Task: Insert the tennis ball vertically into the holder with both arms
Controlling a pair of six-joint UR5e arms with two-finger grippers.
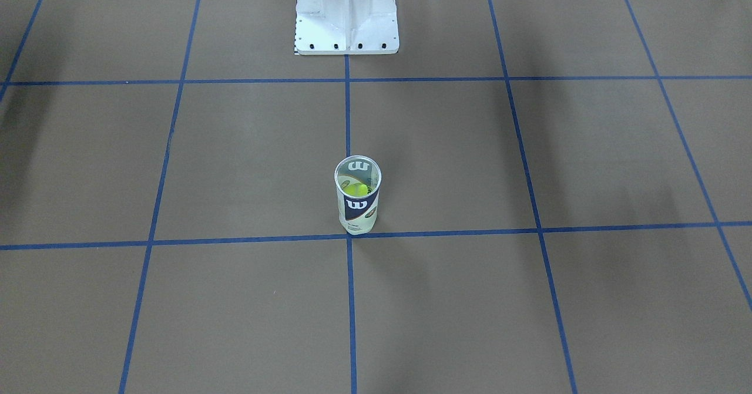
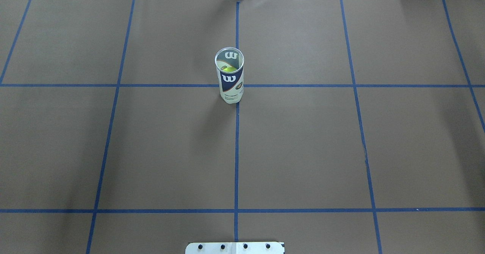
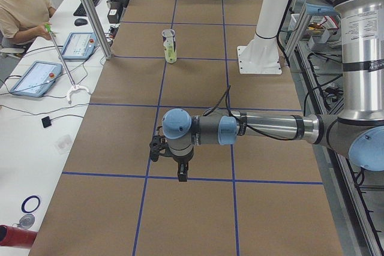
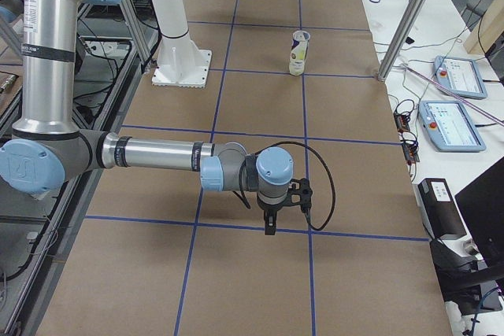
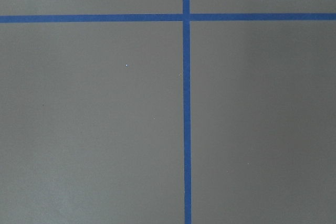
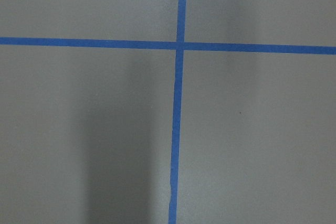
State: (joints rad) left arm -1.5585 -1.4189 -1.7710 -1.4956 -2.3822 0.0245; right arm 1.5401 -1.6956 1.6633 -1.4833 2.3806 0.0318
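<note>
The clear holder [image 1: 358,197] with the navy "W" label stands upright on the blue centre line of the table, open end up. A yellow-green tennis ball [image 1: 354,189] sits inside it, also seen from overhead [image 2: 229,69] inside the holder [image 2: 229,78]. Neither arm shows in the front or overhead views. The left gripper [image 3: 182,172] hangs over the table far from the holder [image 3: 170,46]. The right gripper [image 4: 270,222] hangs far from the holder [image 4: 298,53] at the other end. I cannot tell whether either is open or shut. Both wrist views show only brown table and blue tape.
The white bolted pedestal [image 1: 346,15] stands at the robot's side of the table, behind the holder. Blue tape lines grid the brown table [image 2: 303,140]. An operator [image 3: 21,4] sits at a side desk with tablets [image 3: 81,45].
</note>
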